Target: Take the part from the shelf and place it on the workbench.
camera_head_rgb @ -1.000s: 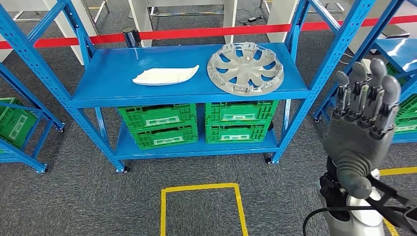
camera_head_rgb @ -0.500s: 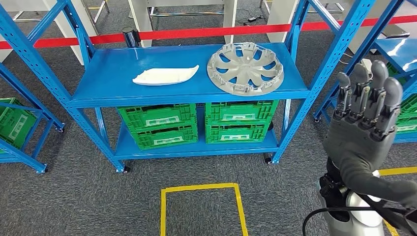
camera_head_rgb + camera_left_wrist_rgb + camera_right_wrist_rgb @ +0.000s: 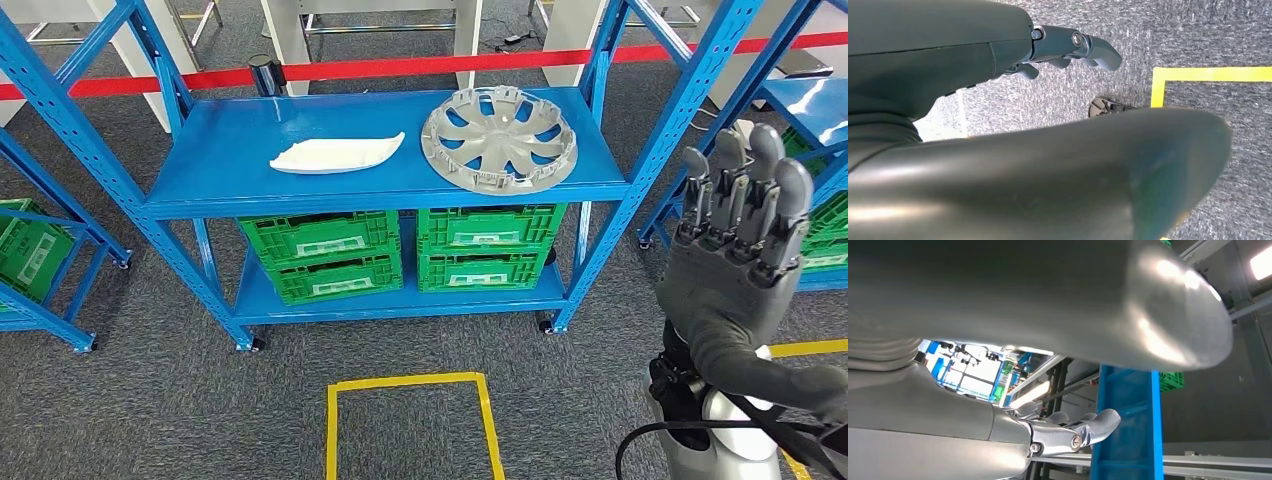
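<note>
Grey carpet covered the floor where we stood, marked with a yellow tape square just ahead of us, and beyond it rose a blue shelf with a red barrier tape stretched behind it. On the upper shelf board we saw two parts: a silver wheel cover lying flat near the right edge, and a white curved panel lying near the middle, toward the front edge, apart from the wheel cover. On the lower board sat four green crates, stacked in two pairs side by side. More blue racking with green crates stood at the far left and far right. Our right robot hand was raised to the right of the shelf's right post, well apart from both parts, palm turned toward us, its fingers straight and pointing upward with small gaps between them, holding nothing; from the right wrist we saw the same fingers extended against a blue post. Our left robot hand hung low over the carpet, fingers loosely bent and apart, with nothing in its grasp.
</note>
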